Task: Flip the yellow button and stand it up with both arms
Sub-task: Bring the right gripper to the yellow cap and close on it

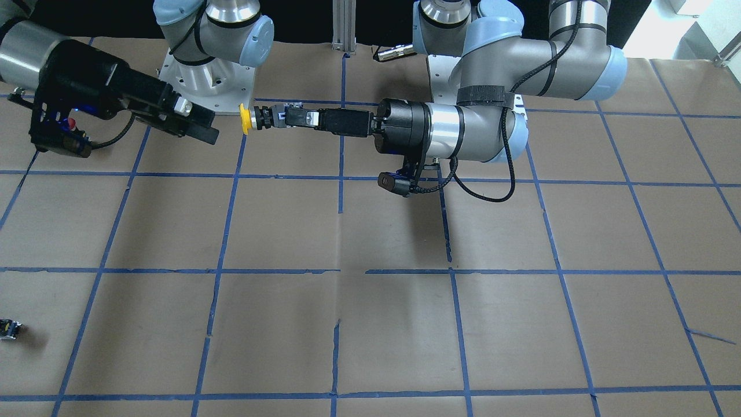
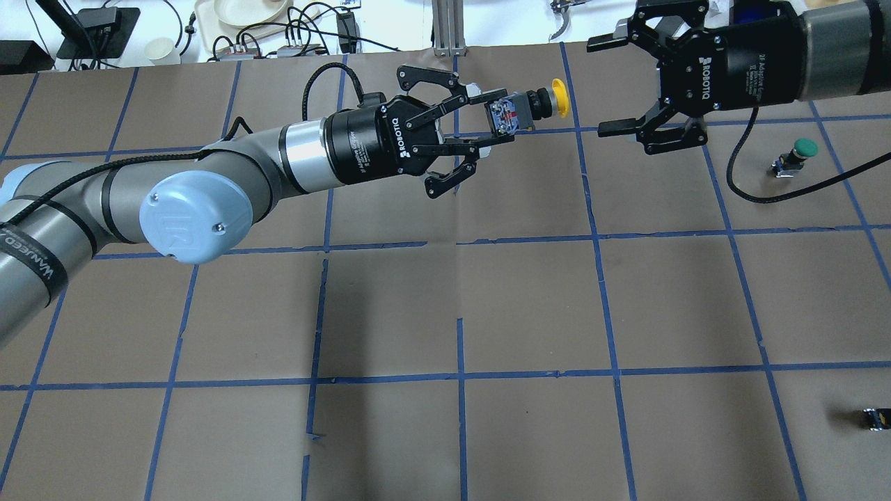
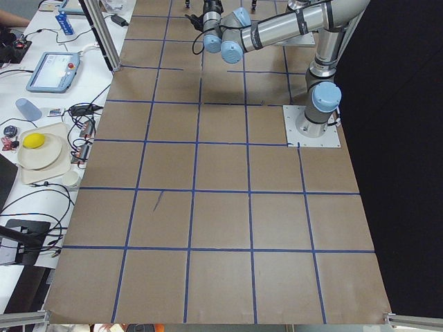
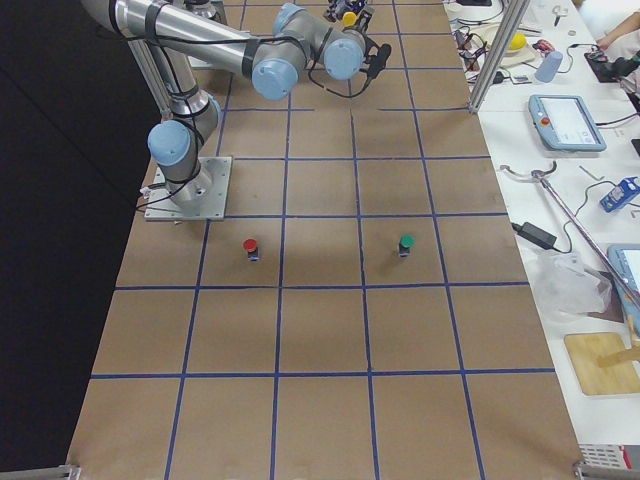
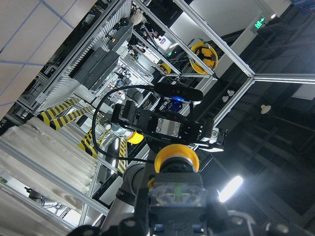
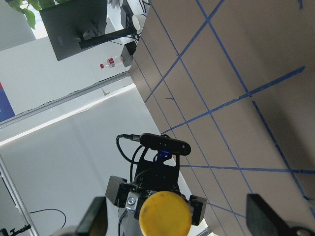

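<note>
Here, the left pincer (image 2: 502,117) pinches the yellow button (image 2: 527,108) by its blocky body, held above the far middle of the worktop (image 2: 529,299), lying sideways with its cap aimed right; the right pincer (image 2: 604,87) is spread wide just right of the cap, apart from it; a green button (image 2: 800,154) stands on the worktop at far right.

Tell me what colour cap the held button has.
Yellow; the cap shows best in the right wrist view.

Robotics lab: grid-taped table (image 2: 529,306), teach pendant (image 3: 52,71), aluminium framing (image 3: 104,38).
</note>
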### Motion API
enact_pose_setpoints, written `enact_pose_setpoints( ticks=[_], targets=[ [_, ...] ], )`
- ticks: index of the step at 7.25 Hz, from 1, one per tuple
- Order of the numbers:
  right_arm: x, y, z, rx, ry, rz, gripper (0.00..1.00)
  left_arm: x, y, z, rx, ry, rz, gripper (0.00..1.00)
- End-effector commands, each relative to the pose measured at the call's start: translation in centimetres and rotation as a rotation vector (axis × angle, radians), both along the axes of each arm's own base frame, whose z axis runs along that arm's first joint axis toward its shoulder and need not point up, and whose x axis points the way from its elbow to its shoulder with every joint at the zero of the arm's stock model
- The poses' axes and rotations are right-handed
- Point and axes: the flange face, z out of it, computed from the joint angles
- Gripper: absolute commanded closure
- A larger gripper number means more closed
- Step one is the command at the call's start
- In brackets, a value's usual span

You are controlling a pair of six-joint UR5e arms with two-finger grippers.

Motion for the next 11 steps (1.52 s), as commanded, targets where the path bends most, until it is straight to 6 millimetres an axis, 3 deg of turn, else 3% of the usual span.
enact_pose_setpoints(
  ticks=[1,3,4,5,11],
  targets=[
    [1.67,1.82,-0.89,0.013,-0.036,0.011,0.01,0.01,-0.01,-0.24,0.004,0.007,0.005,0.98],
    [2.17,1.90,-0.86,0.009,-0.034,0.022,0.03,0.00,-0.05,-0.17,0.001,0.007,0.006,0.97],
    [2.16,1.87,-0.76,0.006,-0.035,0.021,0.09,0.00,-0.05,-0.15,-0.001,0.007,0.006,0.97],
    [2.20,1.74,-0.42,-0.004,-0.054,0.014,0.28,0.00,-0.06,-0.01,-0.004,0.007,0.006,0.96],
    [2.03,0.96,-0.29,-0.043,-0.061,0.008,0.29,0.00,-0.12,0.14,-0.018,0.009,0.005,0.91]
  ],
)
